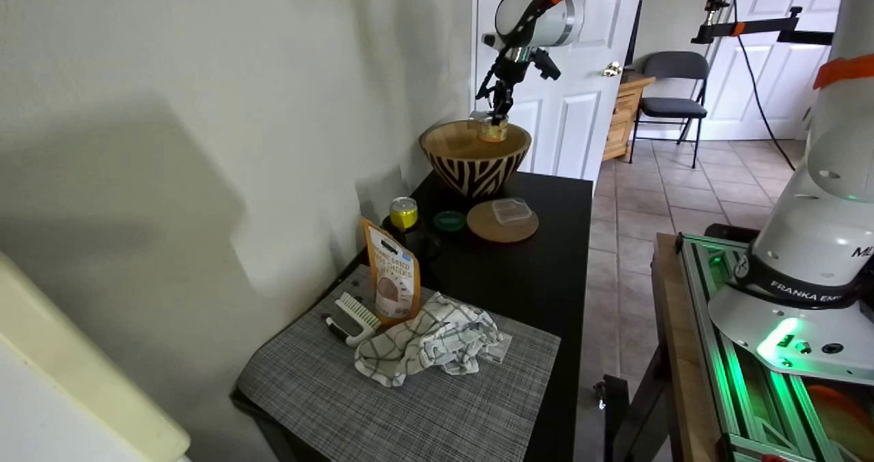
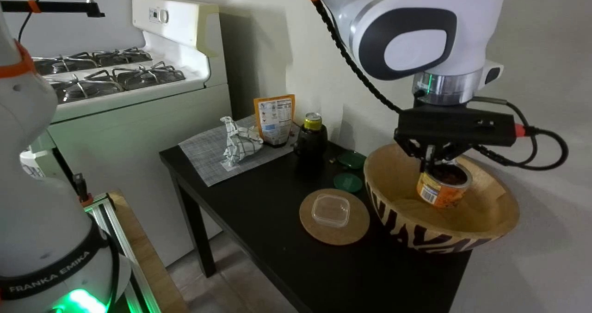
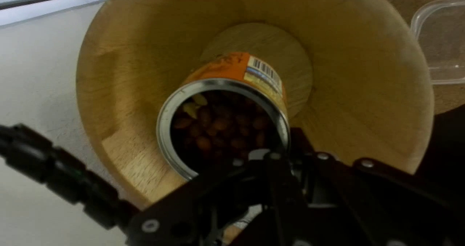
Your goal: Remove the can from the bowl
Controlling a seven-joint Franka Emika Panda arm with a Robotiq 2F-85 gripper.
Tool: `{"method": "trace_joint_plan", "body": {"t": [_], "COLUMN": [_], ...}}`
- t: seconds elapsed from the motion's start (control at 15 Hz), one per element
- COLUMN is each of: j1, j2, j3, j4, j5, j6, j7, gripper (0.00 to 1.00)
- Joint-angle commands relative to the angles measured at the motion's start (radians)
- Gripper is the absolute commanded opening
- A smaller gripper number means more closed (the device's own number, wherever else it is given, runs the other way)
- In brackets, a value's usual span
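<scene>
The can (image 2: pixel 441 195), open mouth up and slightly tilted, is within the hollow of the bowl (image 2: pixel 409 230), at the right of the worktop (image 2: pixel 286 257) in an exterior view; the fingers (image 3: pixel 300 143) are closed narrow on its rim, apparently one tip inside the mouth and one outside; tips dark against dark, exact contact hard to make out; whether the can's base touches the bowl's floor, cannot tell; in the wrist view the base is hidden by the can's own body, and the bowl's rim is cut off at the top edge; brown nuts (image 3: pixel 221 126) show in the can, partly in shadow and behind the fingers.

Left of the bowl, a wooden disc (image 2: pixel 333 236) carries a clear box (image 2: pixel 331 210), cut off at the right edge of the wrist view; two green lids (image 2: pixel 348 182) lie near the disc; a yellow can (image 2: pixel 313 121) has its lower part hidden in a black holder (image 2: pixel 311 142), whose outline merges with the worktop.

On a grey mat (image 1: pixel 478 407): pouch (image 1: pixel 394 278), small print unreadable; brush (image 1: pixel 358 319); checked cloth (image 1: pixel 437 342), partly covering a pale flat piece (image 1: pixel 500 348), nature unclear.
</scene>
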Motion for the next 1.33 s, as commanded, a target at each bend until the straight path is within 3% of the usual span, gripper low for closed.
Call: {"method": "trace_joint_plan", "body": {"t": [0.0, 0.33, 0.6, 0.93, 1.27], "j1": [0.054, 0.169, 0.293, 0.430, 0.475], "j2": [-0.197, -0.434, -0.551, -0.601, -0.582], "j3": [-0.041, -0.035, -0.011, -0.004, -0.025], "j4": [-0.156, -0.308, -0.358, -0.420, -0.472], "j5": [-0.041, -0.117, -0.153, -0.122, -0.092], "j6": [0.054, 0.096, 0.050, -0.025, -0.120], "j7": [0.010, 0.009, 0.034, 0.018, 0.008], "gripper": [0.03, 0.03, 0.03, 0.03, 0.03]}}
